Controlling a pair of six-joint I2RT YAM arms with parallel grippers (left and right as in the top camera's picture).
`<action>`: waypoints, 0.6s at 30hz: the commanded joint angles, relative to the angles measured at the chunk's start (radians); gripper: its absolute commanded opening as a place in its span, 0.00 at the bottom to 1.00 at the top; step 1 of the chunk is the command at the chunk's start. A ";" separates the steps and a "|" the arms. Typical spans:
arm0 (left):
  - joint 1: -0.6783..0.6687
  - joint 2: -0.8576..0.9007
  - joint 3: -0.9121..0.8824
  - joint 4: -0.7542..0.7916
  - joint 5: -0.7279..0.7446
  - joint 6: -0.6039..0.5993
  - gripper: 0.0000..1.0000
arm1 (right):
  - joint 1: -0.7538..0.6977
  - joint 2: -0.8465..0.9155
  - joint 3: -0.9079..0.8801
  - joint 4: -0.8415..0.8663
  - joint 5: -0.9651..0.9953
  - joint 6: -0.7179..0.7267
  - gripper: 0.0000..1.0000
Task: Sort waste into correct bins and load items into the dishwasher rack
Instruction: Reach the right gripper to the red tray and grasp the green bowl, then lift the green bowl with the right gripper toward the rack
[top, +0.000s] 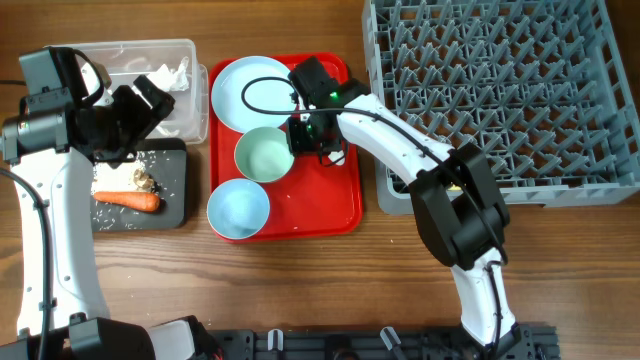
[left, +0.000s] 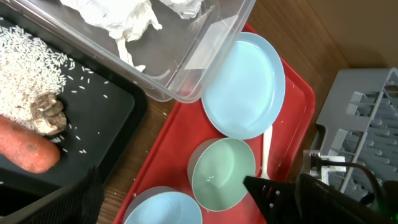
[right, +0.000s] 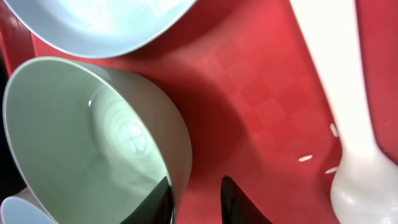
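Observation:
My right gripper (top: 305, 135) (right: 196, 186) is closing and straddles the rim of the pale green bowl (top: 263, 155) (right: 81, 137), one finger inside, one outside. The bowl stands on the red tray (top: 335, 205) between the pale blue plate (top: 245, 90) and the light blue bowl (top: 238, 208). The white spoon (right: 348, 93) (left: 266, 149) lies right of the bowl. My left gripper (top: 148, 100) is open and empty over the clear tub (top: 192, 50), which holds white tissue (top: 165, 78). The black tray (top: 178, 205) holds the carrot (top: 128, 200), rice (top: 112, 175) and a brown scrap (top: 144, 181). The wrapper is out of view.
The grey dishwasher rack (top: 500, 90) fills the back right, beside the red tray. My right arm reaches across its front left corner. A few rice grains (right: 305, 158) lie on the red tray near the spoon.

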 joint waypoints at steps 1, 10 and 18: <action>0.006 -0.007 0.005 -0.001 -0.010 0.000 1.00 | 0.007 0.017 -0.038 0.017 0.043 0.000 0.24; 0.006 -0.007 0.005 -0.001 -0.010 0.000 1.00 | 0.001 -0.007 -0.050 -0.004 0.117 -0.002 0.04; 0.006 -0.007 0.005 -0.001 -0.010 0.000 1.00 | -0.046 -0.414 -0.010 -0.123 0.750 -0.037 0.04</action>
